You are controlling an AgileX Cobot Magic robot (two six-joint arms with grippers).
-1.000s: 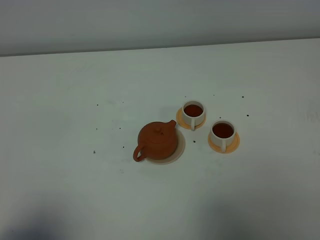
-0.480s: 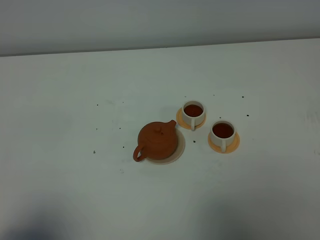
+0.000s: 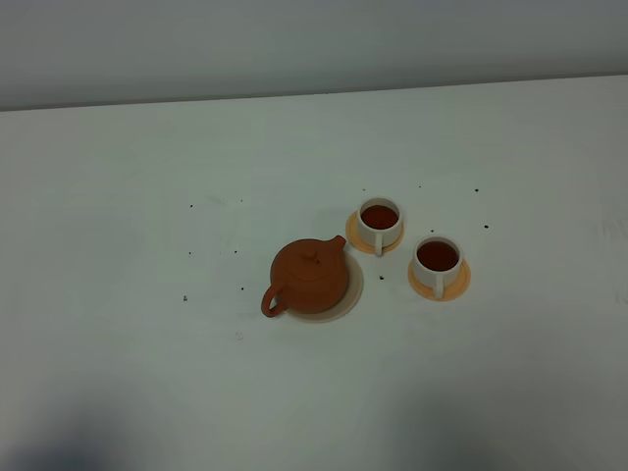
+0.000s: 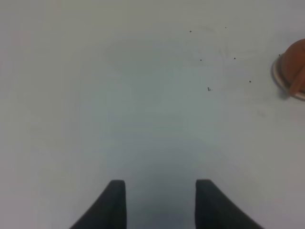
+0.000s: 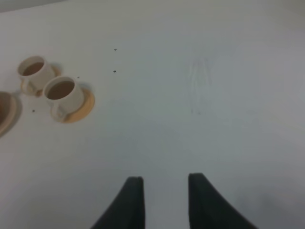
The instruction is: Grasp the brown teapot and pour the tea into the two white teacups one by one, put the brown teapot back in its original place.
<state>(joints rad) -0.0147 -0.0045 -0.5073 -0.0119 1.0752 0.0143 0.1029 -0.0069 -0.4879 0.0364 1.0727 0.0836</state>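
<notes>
While the white table [image 3: 147,147] spreads bare across most of the high view, the teapot [image 3: 310,277] sits upright on its pale coaster [image 3: 350,294] near the middle, lid on, spout toward the cups and loop handle toward the near left. Just to its right stand the two cups, each on an orange saucer: the far cup [image 3: 379,222] on its saucer [image 3: 355,240] close by the spout, the near cup [image 3: 437,260] on its saucer [image 3: 461,280] a little farther right. Both hold dark reddish tea [image 3: 437,255]. Neither arm shows in the high view. The left gripper [image 4: 161,198] hangs over bare table well apart from the teapot, its dark fingers [image 4: 114,200] spread and empty. The right gripper [image 5: 161,193] hangs likewise, fingers [image 5: 131,195] apart with nothing between them, the cups off to one side. A few dark specks [image 3: 184,298] dot the table.
</notes>
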